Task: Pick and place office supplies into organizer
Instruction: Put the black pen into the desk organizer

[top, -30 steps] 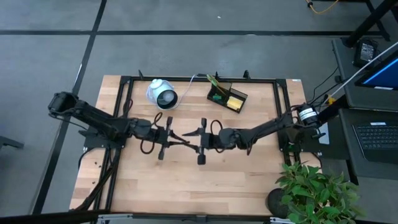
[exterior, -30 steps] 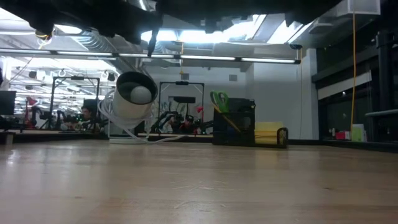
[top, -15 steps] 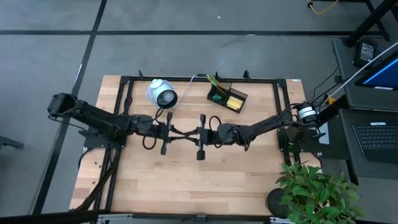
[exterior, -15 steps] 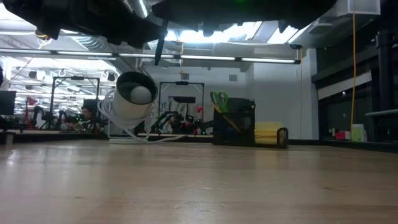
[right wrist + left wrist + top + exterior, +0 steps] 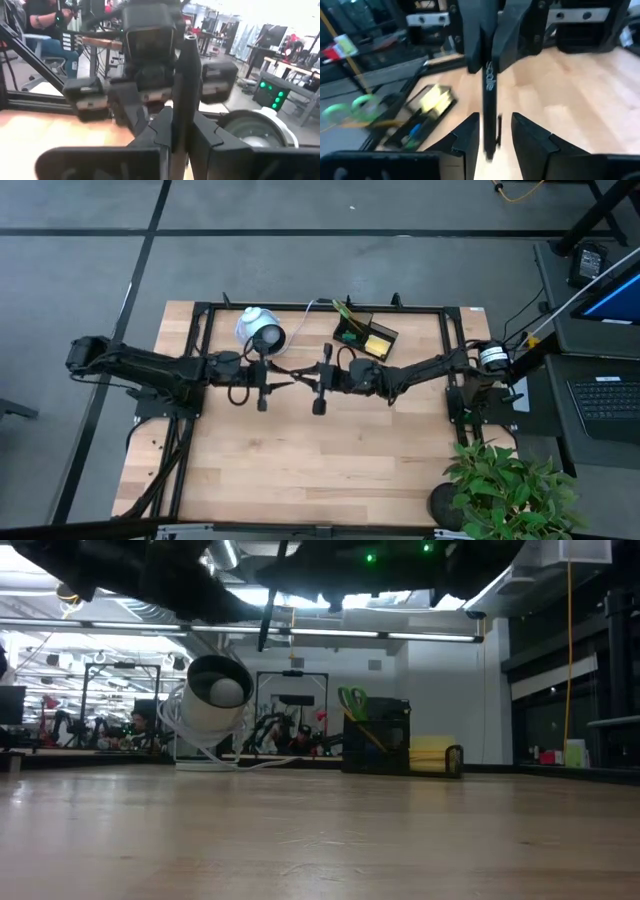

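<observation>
Grippers are meeting above mid-table, nose to nose — your right gripper (image 5: 179, 131) is clamping a black pen (image 5: 186, 75) between its fingers, the pen standing up past the fingertips. Facing it, your left gripper (image 5: 492, 131) is standing parted, its fingers just either side of that same pen (image 5: 489, 100) without pinching it. From overhead, you are seeing the left gripper (image 5: 268, 377) and right gripper (image 5: 315, 379) almost touching. Farther back, the white round desk lamp is sitting near the rear rail, and the black organizer (image 5: 365, 334) is resting beside it — already holding green-handled scissors (image 5: 352, 700) and the yellow sticky-note pad (image 5: 378, 344).
</observation>
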{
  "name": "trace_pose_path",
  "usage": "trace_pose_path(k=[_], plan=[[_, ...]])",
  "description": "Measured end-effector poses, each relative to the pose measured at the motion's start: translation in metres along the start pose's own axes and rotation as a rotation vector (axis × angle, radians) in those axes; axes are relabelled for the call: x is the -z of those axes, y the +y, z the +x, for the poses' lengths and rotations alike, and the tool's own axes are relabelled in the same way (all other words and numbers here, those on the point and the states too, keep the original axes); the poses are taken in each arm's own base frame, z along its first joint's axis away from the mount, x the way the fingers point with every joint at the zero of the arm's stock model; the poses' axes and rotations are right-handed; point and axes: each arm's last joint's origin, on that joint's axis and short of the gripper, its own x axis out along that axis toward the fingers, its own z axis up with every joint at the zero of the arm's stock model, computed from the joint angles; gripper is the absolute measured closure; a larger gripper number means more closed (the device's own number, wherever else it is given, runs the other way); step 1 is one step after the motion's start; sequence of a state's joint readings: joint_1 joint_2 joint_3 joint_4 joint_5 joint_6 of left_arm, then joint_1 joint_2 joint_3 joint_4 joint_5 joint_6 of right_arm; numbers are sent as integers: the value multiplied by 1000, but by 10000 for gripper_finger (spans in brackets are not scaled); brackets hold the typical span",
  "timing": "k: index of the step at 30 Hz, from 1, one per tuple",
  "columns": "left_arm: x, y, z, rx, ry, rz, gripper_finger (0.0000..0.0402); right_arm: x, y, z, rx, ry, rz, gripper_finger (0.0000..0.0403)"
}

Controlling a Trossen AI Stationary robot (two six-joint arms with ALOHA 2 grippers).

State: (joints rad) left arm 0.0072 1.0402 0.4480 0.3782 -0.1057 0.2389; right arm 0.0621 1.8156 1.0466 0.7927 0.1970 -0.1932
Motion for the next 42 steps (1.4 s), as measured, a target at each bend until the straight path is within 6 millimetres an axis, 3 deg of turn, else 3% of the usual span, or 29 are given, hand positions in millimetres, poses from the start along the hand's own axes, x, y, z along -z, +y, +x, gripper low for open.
trace_pose_path(k=[8, 16, 22, 33, 42], plan=[[-4, 15, -26, -73, 35, 3, 302, 8, -27, 1, 49, 101, -11, 369], [-6, 19, -39, -88, 45, 17, 391, -20, -60, -26, 207, 257, -8, 369], [-8, 20, -43, -92, 33, 31, 400, -33, -91, -45, 287, 316, 64, 369], [-5, 19, -46, -83, 64, 27, 399, -1, -155, -66, 542, 411, 144, 369], [-4, 19, -46, -85, 73, 26, 399, 10, -189, -79, 648, 447, 157, 369]])
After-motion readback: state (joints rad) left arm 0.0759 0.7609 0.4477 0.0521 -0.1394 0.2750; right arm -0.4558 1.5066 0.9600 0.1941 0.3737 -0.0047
